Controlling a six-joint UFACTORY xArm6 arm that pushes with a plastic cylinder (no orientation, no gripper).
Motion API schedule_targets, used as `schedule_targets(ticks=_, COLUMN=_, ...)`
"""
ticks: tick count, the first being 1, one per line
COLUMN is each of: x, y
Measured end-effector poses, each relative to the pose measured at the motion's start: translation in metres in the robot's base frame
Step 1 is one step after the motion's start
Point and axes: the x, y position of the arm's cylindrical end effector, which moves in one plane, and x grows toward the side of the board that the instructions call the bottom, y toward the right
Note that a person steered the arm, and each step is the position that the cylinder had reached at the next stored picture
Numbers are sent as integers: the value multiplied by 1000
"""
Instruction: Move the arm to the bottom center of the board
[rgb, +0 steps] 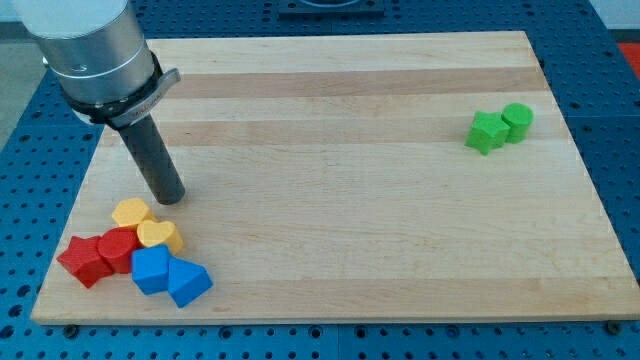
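Observation:
My tip (170, 197) rests on the wooden board (340, 180) at the view's left, just above a cluster of blocks. The cluster holds a yellow rounded block (131, 212), a yellow heart block (159, 235), a red star-like block (83, 259), a red block (119, 247), a blue cube-like block (151, 269) and a blue wedge-like block (188, 282). The tip stands a little above and to the right of the yellow rounded block, apart from it. A green star-like block (487, 131) and a green cylinder (517, 121) touch each other at the view's upper right.
The arm's grey cylindrical body (95, 50) fills the view's upper left corner. The board lies on a blue perforated table (620, 120).

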Motion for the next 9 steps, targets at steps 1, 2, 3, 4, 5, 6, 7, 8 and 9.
schedule_targets(ticks=1, x=0, y=-1)
schedule_targets(ticks=2, x=-33, y=-4)
schedule_targets(ticks=3, x=-61, y=21)
schedule_targets(ticks=4, x=-63, y=80)
schedule_targets(ticks=5, x=-55, y=135)
schedule_targets(ticks=6, x=-26, y=163)
schedule_targets(ticks=7, x=-25, y=163)
schedule_targets(ticks=8, x=-25, y=163)
schedule_targets(ticks=9, x=-12, y=194)
